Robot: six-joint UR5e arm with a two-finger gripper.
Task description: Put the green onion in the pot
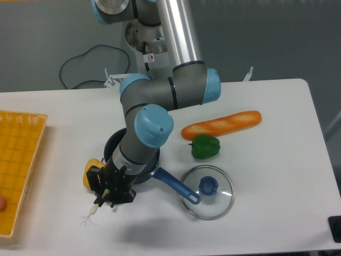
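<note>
The green onion's white bulb end [95, 209] and wispy roots stick out below my gripper [105, 199], which is closed around the stalk. The green leaves are hidden behind the gripper and wrist. The pot [113, 145] is a dark blue-grey saucepan, mostly covered by my arm. Its rim shows at the left, and its blue handle [176, 184] points to the lower right. The gripper hangs just in front of and to the left of the pot, with the bulb over the table.
A yellow object [90, 172] lies by the pot's left side, partly hidden behind the gripper. A glass lid with a blue knob [208, 191], a green bell pepper [205, 147] and a baguette [221, 124] lie to the right. A yellow basket [18, 170] is at the left edge.
</note>
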